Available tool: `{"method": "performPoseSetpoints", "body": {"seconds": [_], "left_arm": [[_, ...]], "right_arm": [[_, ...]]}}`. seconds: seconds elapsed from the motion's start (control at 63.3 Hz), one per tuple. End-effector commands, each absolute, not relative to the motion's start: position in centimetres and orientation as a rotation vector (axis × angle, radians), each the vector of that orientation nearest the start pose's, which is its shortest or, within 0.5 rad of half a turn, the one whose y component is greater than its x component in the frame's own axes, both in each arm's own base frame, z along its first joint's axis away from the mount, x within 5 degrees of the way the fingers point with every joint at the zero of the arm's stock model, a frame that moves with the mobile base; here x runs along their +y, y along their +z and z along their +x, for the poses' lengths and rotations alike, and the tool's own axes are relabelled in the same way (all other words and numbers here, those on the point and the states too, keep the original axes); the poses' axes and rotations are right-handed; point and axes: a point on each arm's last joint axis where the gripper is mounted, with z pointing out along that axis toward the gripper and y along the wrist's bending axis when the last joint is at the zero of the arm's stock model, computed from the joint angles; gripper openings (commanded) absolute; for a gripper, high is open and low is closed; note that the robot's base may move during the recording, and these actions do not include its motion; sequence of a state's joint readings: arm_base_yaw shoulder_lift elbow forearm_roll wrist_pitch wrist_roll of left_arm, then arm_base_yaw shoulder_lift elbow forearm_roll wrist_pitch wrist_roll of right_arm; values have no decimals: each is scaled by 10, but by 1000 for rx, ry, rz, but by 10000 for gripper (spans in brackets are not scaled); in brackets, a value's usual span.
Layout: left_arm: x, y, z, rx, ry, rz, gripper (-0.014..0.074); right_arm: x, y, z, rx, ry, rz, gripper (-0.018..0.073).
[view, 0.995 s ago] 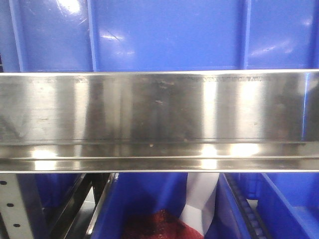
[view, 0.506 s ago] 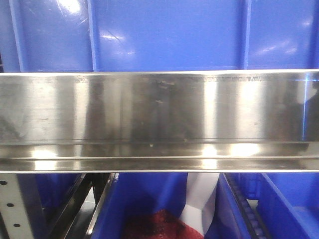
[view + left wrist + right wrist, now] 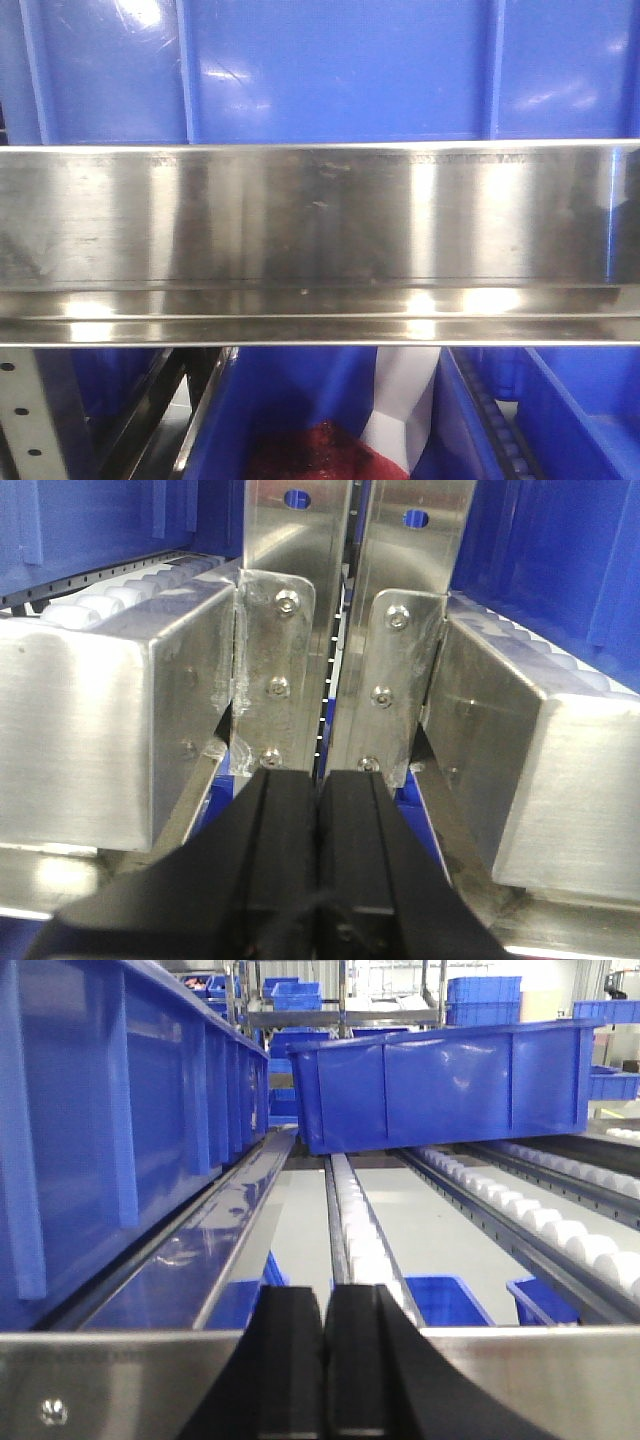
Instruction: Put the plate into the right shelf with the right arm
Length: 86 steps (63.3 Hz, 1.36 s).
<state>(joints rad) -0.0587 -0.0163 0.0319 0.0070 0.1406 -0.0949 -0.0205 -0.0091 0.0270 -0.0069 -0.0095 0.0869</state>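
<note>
No plate shows in any view. My left gripper [image 3: 320, 780] is shut and empty, its black jaws pressed together in front of two upright steel brackets [image 3: 275, 670] of the shelf frame. My right gripper [image 3: 325, 1300] is shut and empty, its tips level with the steel front rail [image 3: 120, 1385] of a roller shelf. Beyond it a white roller track [image 3: 360, 1230] runs away to a blue bin [image 3: 450, 1085] sitting on the shelf. Neither gripper shows in the front view.
The front view is filled by a steel shelf beam [image 3: 320, 240], a blue bin [image 3: 330, 70] above it, and below it a blue bin [image 3: 290, 400] holding something red [image 3: 320, 455]. A long blue bin [image 3: 110, 1130] lines the right gripper's left side. Roller tracks [image 3: 560, 1230] lie to the right.
</note>
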Motion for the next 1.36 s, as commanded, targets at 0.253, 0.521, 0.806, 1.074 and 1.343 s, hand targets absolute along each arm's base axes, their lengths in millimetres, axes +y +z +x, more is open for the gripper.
{"method": "performPoseSetpoints", "body": {"seconds": [0.253,0.521,0.806,1.074,1.343], "left_arm": [[-3,196,56,1554,-122,-26,-47],[-3,196,56,1554,-122,-26,-47],[-3,196,56,1554,-122,-26,-47],[-3,196,56,1554,-122,-26,-47],[-3,196,56,1554,-122,-26,-47]], "right_arm": [[-1,213,55,1421,36,55,55],[-1,213,55,1422,36,55,55],[-1,213,55,1422,36,55,55],[-1,213,55,1422,36,55,55],[-1,213,55,1422,36,55,55]]}}
